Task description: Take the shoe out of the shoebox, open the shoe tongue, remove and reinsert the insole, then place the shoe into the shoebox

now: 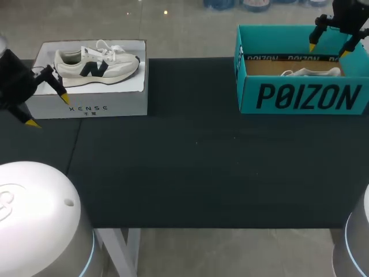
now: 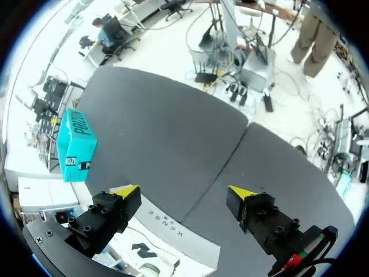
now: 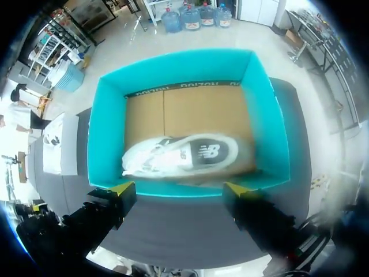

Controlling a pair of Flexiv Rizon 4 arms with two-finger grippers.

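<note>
Shoe (image 3: pixel 181 156) lies in the box (image 3: pixel 106 138) at the table's far right corner, ahead of the spread right gripper (image 3: pixel 179 187); left gripper (image 2: pixel 183 190) spread too.

Shoe (image 1: pixel 311 73) mostly hidden behind shoebox (image 1: pixel 305 95) front wall; right arm (image 1: pixel 350 12) cut off.

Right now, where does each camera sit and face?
Head: fixed above and behind the robot, looking down on the table; left claw and right claw show.
Left wrist: on that arm, looking past the open left claw at the white box.
Right wrist: on that arm, looking down past the open right claw into the teal box.
Shared: head and right wrist both show the shoe inside.
</note>
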